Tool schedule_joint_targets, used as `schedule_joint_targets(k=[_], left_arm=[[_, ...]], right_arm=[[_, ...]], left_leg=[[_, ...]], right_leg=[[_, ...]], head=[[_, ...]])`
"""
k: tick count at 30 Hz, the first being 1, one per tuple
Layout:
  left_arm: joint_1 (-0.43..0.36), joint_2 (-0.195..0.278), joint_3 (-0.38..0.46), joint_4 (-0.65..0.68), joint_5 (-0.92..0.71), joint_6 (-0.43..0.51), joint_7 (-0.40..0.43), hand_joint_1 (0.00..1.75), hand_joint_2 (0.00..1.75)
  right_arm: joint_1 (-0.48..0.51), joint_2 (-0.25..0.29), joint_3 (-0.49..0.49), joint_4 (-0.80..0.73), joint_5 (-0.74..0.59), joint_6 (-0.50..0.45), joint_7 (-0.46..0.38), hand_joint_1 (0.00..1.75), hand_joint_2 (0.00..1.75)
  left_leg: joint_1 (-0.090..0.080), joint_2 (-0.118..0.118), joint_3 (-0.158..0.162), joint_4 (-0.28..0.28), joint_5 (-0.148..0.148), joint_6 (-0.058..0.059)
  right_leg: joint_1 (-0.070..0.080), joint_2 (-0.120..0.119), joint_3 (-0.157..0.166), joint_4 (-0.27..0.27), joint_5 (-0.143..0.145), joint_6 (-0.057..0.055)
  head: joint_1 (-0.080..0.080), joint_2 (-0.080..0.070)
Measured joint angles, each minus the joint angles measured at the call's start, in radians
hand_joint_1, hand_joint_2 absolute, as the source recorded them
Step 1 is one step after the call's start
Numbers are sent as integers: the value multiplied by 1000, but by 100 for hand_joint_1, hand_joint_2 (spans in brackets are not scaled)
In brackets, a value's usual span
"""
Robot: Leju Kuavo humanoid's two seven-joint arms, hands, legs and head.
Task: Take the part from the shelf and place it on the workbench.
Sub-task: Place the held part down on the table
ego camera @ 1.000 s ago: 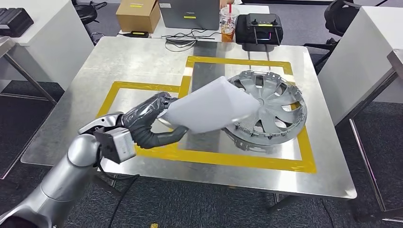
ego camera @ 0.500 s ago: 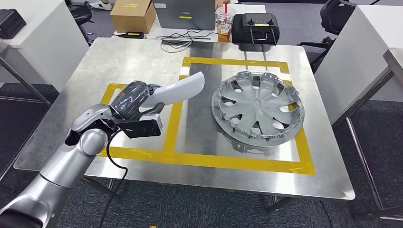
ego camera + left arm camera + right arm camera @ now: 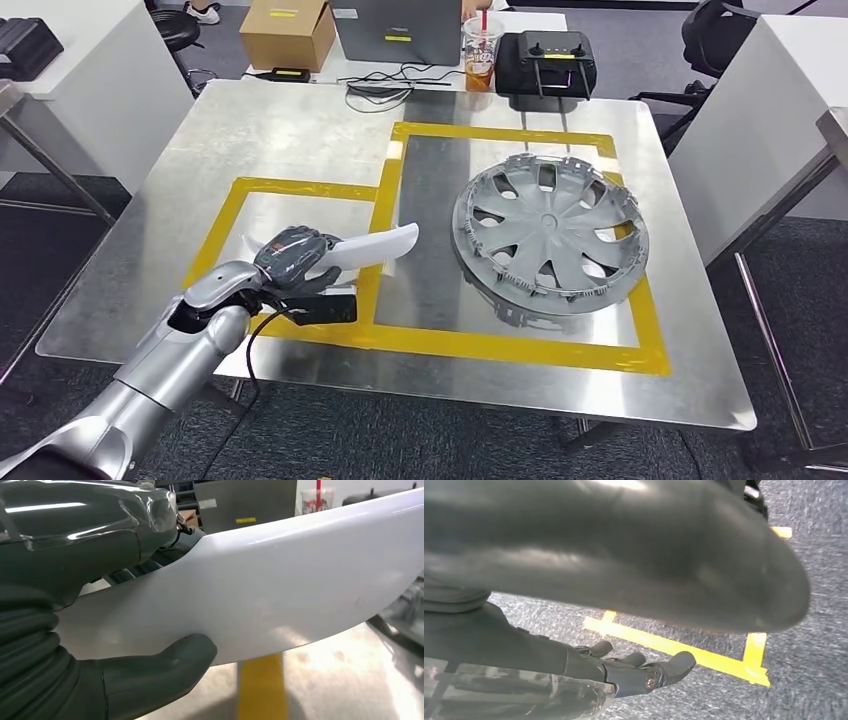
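**Robot hand holding the white part low over the worktop's left taped square**

Robot hand, left [image 3: 293, 257]: closed round the near end of the white part [image 3: 375, 243], thumb on one face of the panel and fingers behind the other, as the left wrist view shows close up. The part is a long, gently curved white panel. It is tilted steeply up on its long edge and runs from the hand away toward the robot's right, its free tip reaching out over the yellow tape line [image 3: 372, 262] that divides the two marked squares. Whether its lower edge touches the worktop [image 3: 290, 130] or hangs just above cannot be told from the head view.

Right robot hand [image 3: 639, 672]: hangs beside the body over grey carpet marked with yellow floor tape, fingers loosely curled, holding nothing.

Wheel cover [image 3: 549, 231]: a silver hubcap lying in the larger taped square, well to the right of the panel's tip and apart from it.

Judgement: the task appears close to its end. Because the long axis points from the hand toward the wheel cover, the set-down should go straight downward into the left square; any slide along that axis would carry the tip toward the cover. The left arm alone is placed to do this.
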Motion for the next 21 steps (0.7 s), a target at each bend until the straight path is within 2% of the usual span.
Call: schedule_joint_targets(k=[2, 4, 6, 7, 8, 9, 10, 11, 13, 15, 17, 18, 19, 21], left_arm=[[4, -2, -5, 27, -7, 9, -4, 175, 175], [8, -1, -6, 48, -13, 19, -7, 175, 175], [15, -1, -6, 65, -17, 28, -8, 87, 175], [20, -1, -6, 73, -20, 32, -9, 44, 175], [27, 0, -6, 79, -23, 37, -8, 0, 175], [33, -1, -4, 83, -26, 44, -8, 0, 175], [37, -1, -2, 85, -29, 52, -7, 0, 175], [39, -2, 3, 86, -32, 62, -4, 0, 175], [40, -6, 18, 84, -45, 82, 6, 0, 175], [45, -9, 37, 80, -67, 99, 22, 0, 175], [53, -13, 57, 73, -89, 111, 38, 0, 175], [55, -16, 69, 70, -99, 116, 46, 0, 175], [56, -19, 81, 66, -109, 122, 55, 0, 175], [58, -24, 108, 64, -134, 135, 75, 0, 175]], right_arm=[[0, 1, 1, 3, 1, -3, 6, 0, 0], [0, 1, 2, 5, 1, -4, 9, 0, 0], [0, 1, 4, 6, 2, -5, 10, 0, 0], [0, 1, 6, 7, 2, -5, 10, 0, 0], [0, 1, 8, 7, 2, -5, 10, 0, 0], [-1, 1, 10, 8, 2, -5, 10, 0, 0], [-1, 0, 11, 8, 2, -5, 10, 0, 0], [-2, 1, 13, 9, 2, -5, 9, 0, 0], [-5, 1, 16, 12, 2, -7, 9, 0, 0], [-6, 1, 17, 15, 2, -9, 9, 0, 0], [-6, 1, 17, 17, 2, -9, 10, 0, 0], [-7, 1, 17, 18, 2, -9, 10, 0, 0], [-7, 0, 17, 19, 2, -9, 10, 0, 0], [-8, -2, 18, 21, 2, -9, 10, 0, 0]], left_leg=[[3, 1, -3, 8, -8, -7], [7, 1, -34, 75, -49, -20], [13, 2, -100, 211, -110, -30], [15, 2, -131, 269, -130, -33], [17, 2, -147, 297, -131, -34], [18, 2, -143, 282, -113, -33], [19, 2, -119, 228, -80, -30], [19, 2, -82, 151, -42, -26], [14, 3, -21, 32, -2, -17], [8, 2, -6, 7, -3, -11], [7, 2, -1, -3, 3, 0], [9, 2, 3, -10, 7, 7], [10, 3, 7, -18, 11, 13], [10, 4, 9, -22, 14, 20]], right_leg=[[-5, 0, 2, -1, 1, -11], [-12, 1, 6, -2, 1, -20], [-10, 1, 7, -2, -1, -24], [-10, 1, 7, -2, -2, -25], [-10, 1, 8, -2, -2, -25], [-9, 1, 9, -2, -3, -25], [-9, 1, 10, -2, -3, -25], [-9, 2, 12, -2, -4, -24], [-4, 2, 13, -2, -6, -20], [-2, 2, 11, -3, -6, -12], [-3, 1, 10, -3, -7, -1], [-3, 1, 2, 12, -17, 0], [-3, 0, -15, 48, -35, -1], [-3, 0, -79, 179, -90, -9]], head=[[0, 0], [-4, 0], [-7, 0], [-7, 0], [-7, 0], [-7, 0], [-7, 0], [-7, 0], [-7, 0], [-6, 0], [-6, 0], [-5, 0], [-4, 0], [-2, 0]])
